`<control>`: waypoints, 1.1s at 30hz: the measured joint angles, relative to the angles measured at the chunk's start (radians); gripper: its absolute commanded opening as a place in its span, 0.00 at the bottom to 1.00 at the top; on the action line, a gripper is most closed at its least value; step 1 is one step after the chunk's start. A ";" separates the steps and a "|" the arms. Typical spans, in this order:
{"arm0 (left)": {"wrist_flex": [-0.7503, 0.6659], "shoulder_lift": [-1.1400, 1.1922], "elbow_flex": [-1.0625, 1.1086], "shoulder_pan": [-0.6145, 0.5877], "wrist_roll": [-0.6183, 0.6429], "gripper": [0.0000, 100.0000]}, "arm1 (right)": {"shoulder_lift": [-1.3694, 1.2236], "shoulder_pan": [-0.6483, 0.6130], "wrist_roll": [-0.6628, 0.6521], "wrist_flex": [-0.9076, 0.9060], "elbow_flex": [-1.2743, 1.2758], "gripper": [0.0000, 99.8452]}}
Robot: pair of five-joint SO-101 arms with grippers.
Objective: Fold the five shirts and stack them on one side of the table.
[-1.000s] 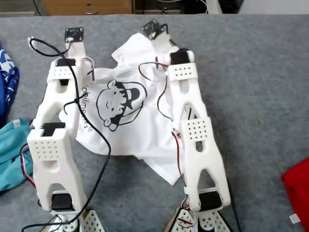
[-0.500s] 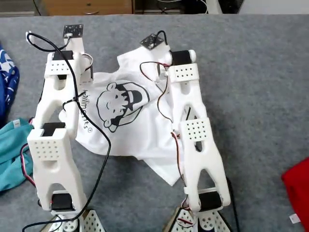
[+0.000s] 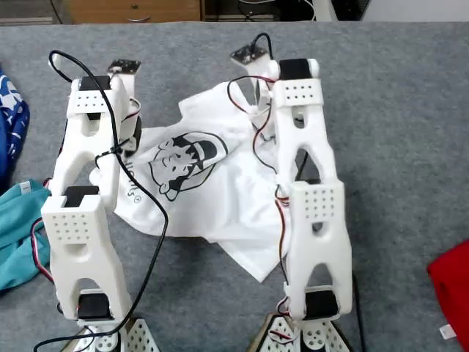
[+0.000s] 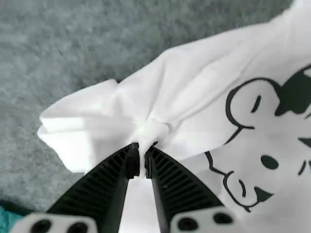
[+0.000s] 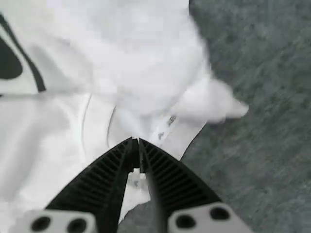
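Note:
A white shirt (image 3: 198, 183) with a black cartoon face print lies crumpled on the grey table between the two arms. My left gripper (image 4: 141, 158) is shut on a bunched fold of the white shirt (image 4: 194, 97) at its far left side. My right gripper (image 5: 135, 145) is shut on the white shirt (image 5: 112, 63) near its collar, at the far right side. In the high view the left gripper (image 3: 130, 121) and right gripper (image 3: 260, 106) both hold the shirt's far edge.
A teal shirt (image 3: 18, 227) and a blue patterned shirt (image 3: 11, 117) lie at the table's left edge. A red shirt (image 3: 451, 286) sits at the right edge. Bare grey table (image 3: 396, 132) spreads to the right of the arms.
Both arms have moved toward the near side with the shirt's far edge held. The shirt has been pulled and turned, so the face print now tilts.

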State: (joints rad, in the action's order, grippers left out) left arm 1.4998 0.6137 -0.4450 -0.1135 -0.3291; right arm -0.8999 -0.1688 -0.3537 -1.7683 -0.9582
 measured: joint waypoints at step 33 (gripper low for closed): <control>0.041 0.005 -0.002 0.000 -0.015 0.02 | -0.448 -0.160 0.310 0.746 -0.350 0.21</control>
State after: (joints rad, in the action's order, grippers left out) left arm 1.5413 0.6183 -0.4465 -0.1135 -0.3445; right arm -1.3479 -0.3284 -0.0437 -1.0226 -1.3080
